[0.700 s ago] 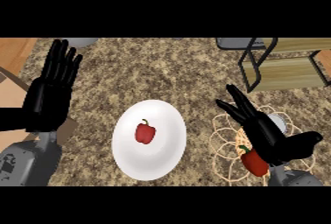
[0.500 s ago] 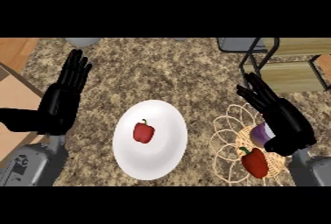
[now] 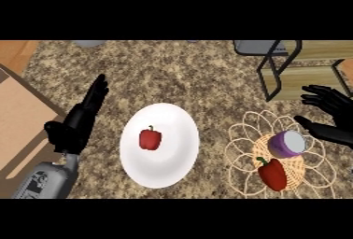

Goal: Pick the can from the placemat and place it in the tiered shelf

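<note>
Speckled brown counter, with a white plate in the middle holding a small red pepper. On the woven placemat, a purple can standing beside a bigger red pepper. Right hand now pulled back to the side, fingers spread apart, holding nothing, so can uncovered and ready to grab. Left hand resting open, fingers straight. Tiered shelf waiting behind, can not yet moved.

A single head view looks steeply down, from close above, onto the counter.
</note>
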Controlling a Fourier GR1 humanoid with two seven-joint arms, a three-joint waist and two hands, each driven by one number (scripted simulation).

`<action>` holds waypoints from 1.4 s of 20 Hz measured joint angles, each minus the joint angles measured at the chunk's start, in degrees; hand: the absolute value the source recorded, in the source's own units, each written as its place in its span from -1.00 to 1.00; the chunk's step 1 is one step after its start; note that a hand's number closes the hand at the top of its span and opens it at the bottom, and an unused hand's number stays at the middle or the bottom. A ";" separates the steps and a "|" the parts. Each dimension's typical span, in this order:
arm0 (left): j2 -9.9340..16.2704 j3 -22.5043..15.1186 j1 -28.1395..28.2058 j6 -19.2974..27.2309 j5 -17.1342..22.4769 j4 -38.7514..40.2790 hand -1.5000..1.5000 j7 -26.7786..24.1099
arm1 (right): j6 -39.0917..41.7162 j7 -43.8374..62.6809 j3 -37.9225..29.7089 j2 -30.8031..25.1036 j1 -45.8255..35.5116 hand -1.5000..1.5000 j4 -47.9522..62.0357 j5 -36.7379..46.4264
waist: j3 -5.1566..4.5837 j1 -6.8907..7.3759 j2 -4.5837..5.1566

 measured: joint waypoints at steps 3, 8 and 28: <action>-0.34 -1.17 0.88 -0.17 -1.12 0.83 0.00 -0.30 | -0.98 -9.27 -3.65 1.52 -0.91 -1.00 9.24 1.07 | 0.02 0.69 -0.36; -1.08 -1.48 0.56 -0.33 -2.22 2.10 0.00 -0.11 | 9.95 -19.38 -8.08 -0.50 -5.20 -1.00 22.87 -1.85 | -0.08 0.95 -0.88; -3.43 0.19 -0.13 -0.98 -4.79 6.19 0.00 -1.22 | 32.15 -11.00 8.30 -17.87 -18.13 -1.00 15.91 18.33 | -0.42 -0.11 -1.75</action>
